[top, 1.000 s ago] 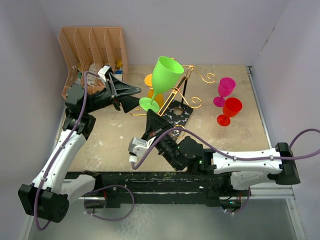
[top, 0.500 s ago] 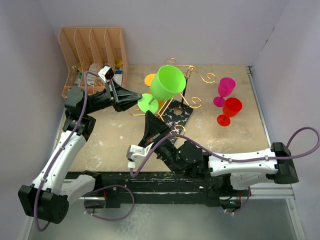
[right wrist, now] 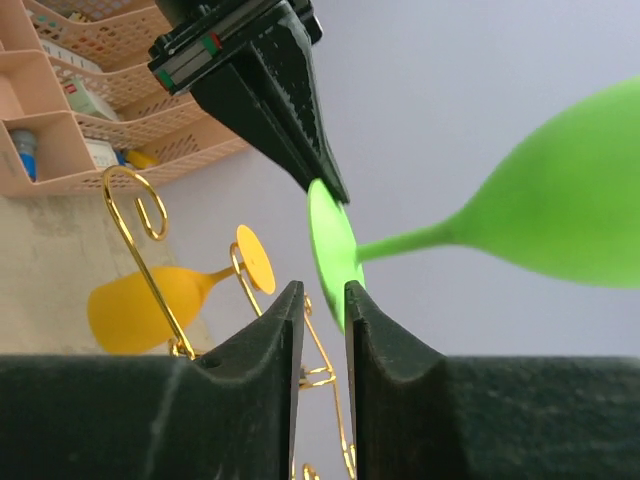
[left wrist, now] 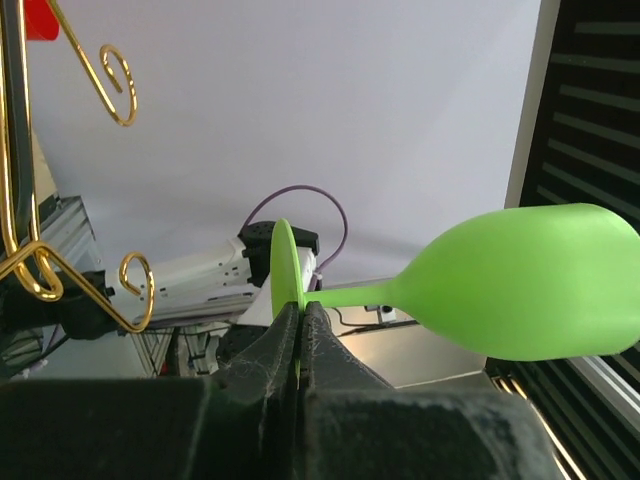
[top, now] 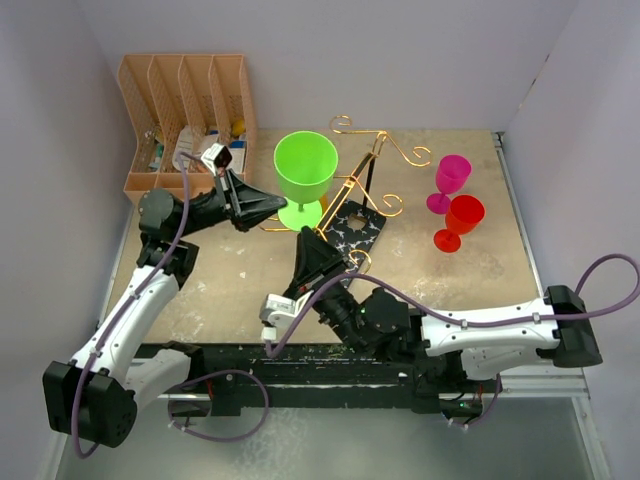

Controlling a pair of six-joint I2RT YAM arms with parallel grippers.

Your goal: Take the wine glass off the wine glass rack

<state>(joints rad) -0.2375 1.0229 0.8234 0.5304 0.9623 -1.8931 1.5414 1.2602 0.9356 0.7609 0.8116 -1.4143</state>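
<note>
Top external view: the green wine glass (top: 305, 165) is in the air beside the wine glass rack (top: 372, 165), at its 9 o'clock, with the bowl mouth toward the camera. The left gripper (top: 285, 205) comes from 9 o'clock and is clamped on the rim of the glass's foot. The left forearm stretches toward 1 o'clock. The right gripper (top: 303, 232) points to 12 o'clock just under the foot. Its jaws are a little parted, with the foot's edge at the gap.
</note>
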